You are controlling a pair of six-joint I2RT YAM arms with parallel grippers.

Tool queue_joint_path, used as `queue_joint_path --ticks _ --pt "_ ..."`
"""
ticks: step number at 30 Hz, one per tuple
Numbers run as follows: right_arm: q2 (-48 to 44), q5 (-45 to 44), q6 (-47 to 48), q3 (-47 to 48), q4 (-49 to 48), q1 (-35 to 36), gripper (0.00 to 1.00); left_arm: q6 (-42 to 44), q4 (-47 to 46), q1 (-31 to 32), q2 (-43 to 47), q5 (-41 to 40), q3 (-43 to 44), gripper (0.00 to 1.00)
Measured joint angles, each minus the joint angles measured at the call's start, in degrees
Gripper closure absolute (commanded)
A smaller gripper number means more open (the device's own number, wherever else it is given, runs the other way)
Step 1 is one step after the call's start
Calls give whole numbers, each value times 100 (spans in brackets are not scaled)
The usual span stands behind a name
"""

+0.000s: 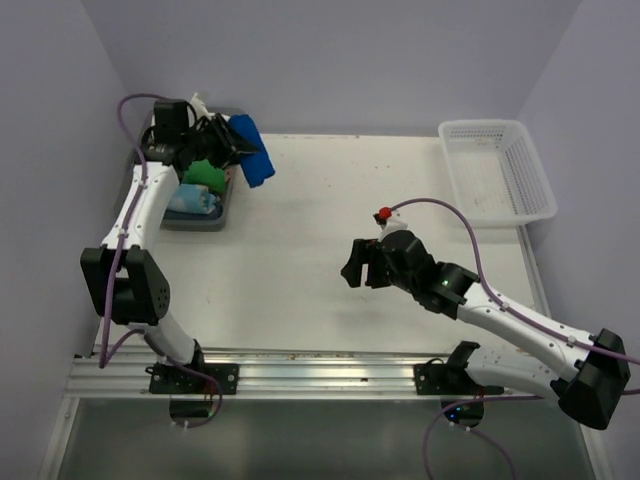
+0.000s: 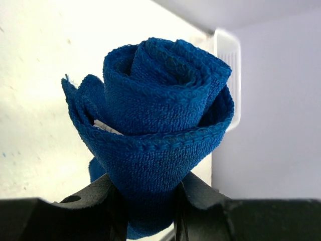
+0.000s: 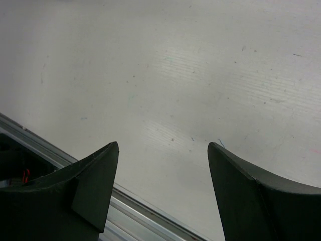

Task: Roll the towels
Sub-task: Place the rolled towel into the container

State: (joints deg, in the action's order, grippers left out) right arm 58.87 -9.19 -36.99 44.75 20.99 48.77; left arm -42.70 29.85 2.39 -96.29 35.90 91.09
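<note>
Blue towel (image 2: 160, 130), loosely curled, sits clamped in the left gripper (image 2: 150, 201) at the table (image 1: 300, 270)'s far-left corner; right gripper (image 3: 163, 146) gapes wide, empty, well apart.

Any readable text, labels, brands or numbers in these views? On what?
No readable text in any view.
On the blue towel a white strip pokes out of the roll, maybe a tag; no print can be made out on it.
The white basket, the grey bin and the table show no markings.
</note>
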Motion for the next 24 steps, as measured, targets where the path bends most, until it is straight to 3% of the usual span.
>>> queue_joint_path --ticks 6,14,18,24 --pt "96 -31 -35 0 13 0 25 -529 -758 -866 -501 138 304 99" --pt "273 -22 -57 -11 11 0 24 -1648 -2420 -1373 -1038 153 28 100" --pt "459 -2 -57 -11 13 0 24 -2184 -3399 -1506 -1029 -120 -542 98" --pt "542 70 -57 -11 9 0 24 -3202 -5049 -1650 -999 -839 -2076 96"
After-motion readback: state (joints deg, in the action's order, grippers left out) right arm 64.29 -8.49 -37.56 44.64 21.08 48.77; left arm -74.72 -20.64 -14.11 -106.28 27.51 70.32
